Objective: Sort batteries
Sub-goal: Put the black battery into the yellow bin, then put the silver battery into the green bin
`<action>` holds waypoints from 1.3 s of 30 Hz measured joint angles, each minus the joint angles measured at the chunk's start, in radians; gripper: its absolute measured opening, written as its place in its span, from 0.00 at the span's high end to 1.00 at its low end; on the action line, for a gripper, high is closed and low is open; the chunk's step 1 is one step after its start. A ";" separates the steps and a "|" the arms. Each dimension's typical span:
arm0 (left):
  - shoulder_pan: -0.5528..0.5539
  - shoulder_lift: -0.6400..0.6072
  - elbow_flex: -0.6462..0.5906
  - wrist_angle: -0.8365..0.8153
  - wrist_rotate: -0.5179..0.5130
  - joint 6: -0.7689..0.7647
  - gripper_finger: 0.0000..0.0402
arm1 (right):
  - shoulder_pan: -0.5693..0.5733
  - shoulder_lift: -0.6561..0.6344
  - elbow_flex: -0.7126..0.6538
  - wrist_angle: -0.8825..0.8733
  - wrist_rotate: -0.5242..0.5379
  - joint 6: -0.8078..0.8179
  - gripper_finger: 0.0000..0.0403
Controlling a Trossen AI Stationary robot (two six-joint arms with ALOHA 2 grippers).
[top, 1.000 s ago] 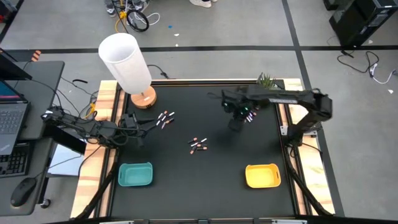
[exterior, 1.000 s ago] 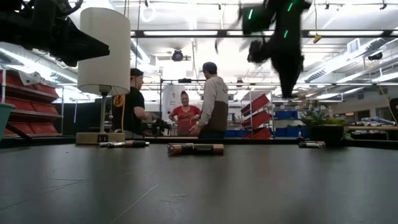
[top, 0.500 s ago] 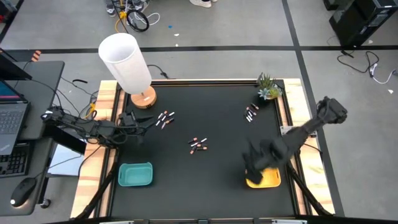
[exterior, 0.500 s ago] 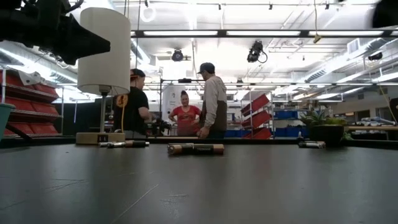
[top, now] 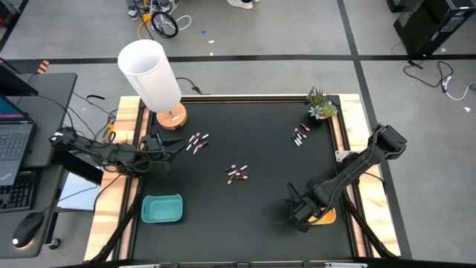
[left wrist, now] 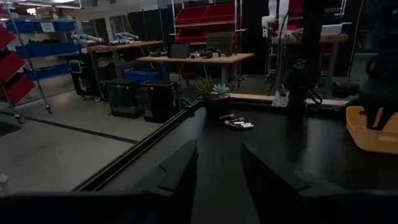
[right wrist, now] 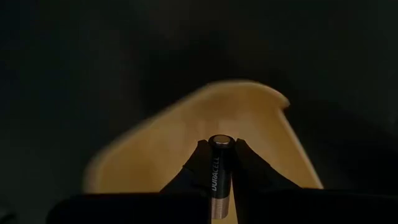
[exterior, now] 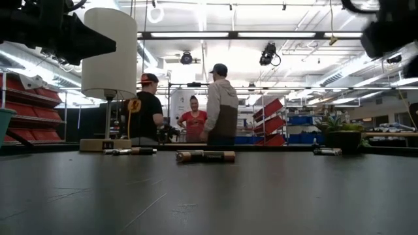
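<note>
Battery (right wrist: 219, 171) is clamped end-up between the right gripper (right wrist: 219, 163) fingers, directly above the yellow tray (right wrist: 186, 149), so it's airborne and not in the tray yet

Change over the last second: right arm swung from the far side of the table by the plant (top: 320, 103) down to the yellow tray (top: 327, 216), carrying the battery with it. Gripper now sits over the tray's inner edge, tray mostly hidden under it in the high view

Read: transport leg done, drop is next. Judging by the wrist view the battery is centred over the tray floor, so a release here should land inside

Rest of the batteries relative to the yellow tray: a small cluster (top: 300, 135) far side near the plant, a group (top: 236, 173) toward table centre, another (top: 197, 141) further off near the lamp (top: 152, 78). All on the black table (top: 253, 216), so plenty left to sort

Left gripper (left wrist: 217, 171) parked near the lamp-side group, fingers apart, holding nothing. Teal tray (top: 162, 209) is well apart from the yellow one, looks empty

People in the room behind the table, not near the arms
</note>
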 joint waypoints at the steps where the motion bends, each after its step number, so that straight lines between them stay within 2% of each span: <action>1: 0.000 0.000 0.000 0.000 0.000 0.001 0.64 | -0.001 -0.017 -0.039 0.028 -0.009 0.011 0.94; 5: 0.000 0.000 0.000 0.000 0.000 0.003 0.64 | 0.001 -0.083 -0.158 0.194 -0.010 0.053 0.94; 10: 0.000 0.000 0.000 -0.007 0.000 -0.005 0.64 | 0.001 -0.100 -0.251 0.266 -0.041 0.091 0.94; 15: 0.000 0.000 0.000 -0.022 0.000 -0.029 0.64 | -0.003 -0.088 -0.269 0.280 -0.055 0.090 0.93; 24: 0.000 0.000 0.000 -0.029 0.001 -0.053 0.64 | -0.009 -0.143 -0.276 0.273 -0.029 0.130 0.64; 28: 0.000 0.000 0.000 -0.030 0.001 -0.054 0.64 | -0.009 -0.194 -0.209 0.180 -0.033 0.155 0.58; 34: 0.000 0.000 0.000 -0.030 0.001 -0.058 0.64 | -0.009 -0.232 -0.036 -0.038 0.006 0.139 0.57; 39: 0.000 0.000 0.000 -0.030 0.002 -0.059 0.64 | -0.034 -0.235 0.118 -0.205 0.116 0.075 0.59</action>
